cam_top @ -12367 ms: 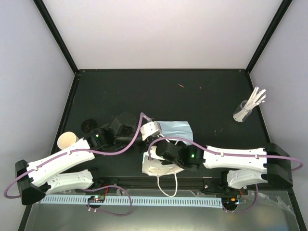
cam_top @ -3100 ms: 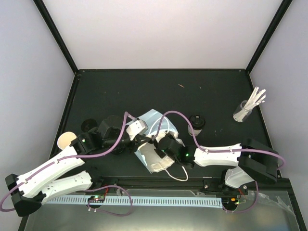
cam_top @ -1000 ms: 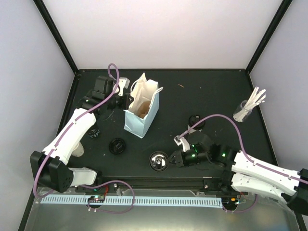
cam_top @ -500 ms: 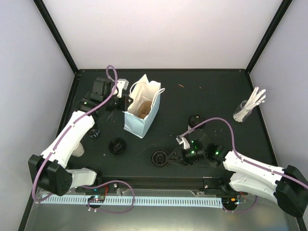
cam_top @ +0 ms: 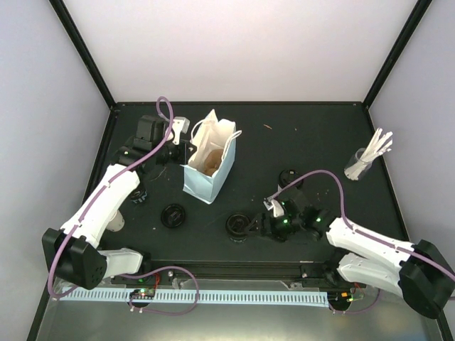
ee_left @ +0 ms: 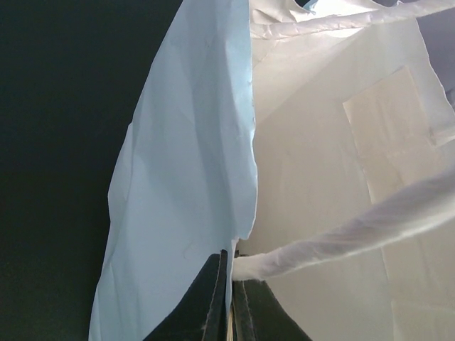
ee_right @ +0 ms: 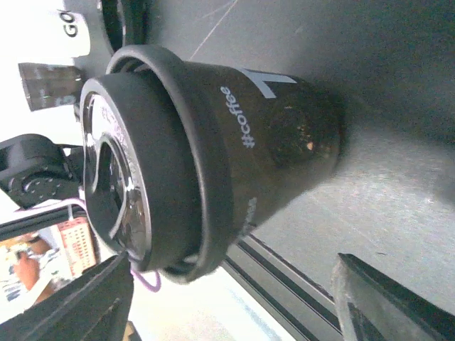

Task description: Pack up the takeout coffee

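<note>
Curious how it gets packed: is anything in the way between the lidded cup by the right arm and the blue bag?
Nothing visible does. The tabletop between the lidded coffee cup and the light-blue paper bag shows no object; another black lid sits left of that line. The left gripper pinches the bag's rim, mouth open.

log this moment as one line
left claw: shut on bag rim | right claw: open around lidded cup upright on table

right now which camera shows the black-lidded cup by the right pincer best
The right wrist view: the paper cup with its black round plastic lid fills the frame, side print readable. The top external view shows just the lid from above. The left wrist view misses it.
</note>
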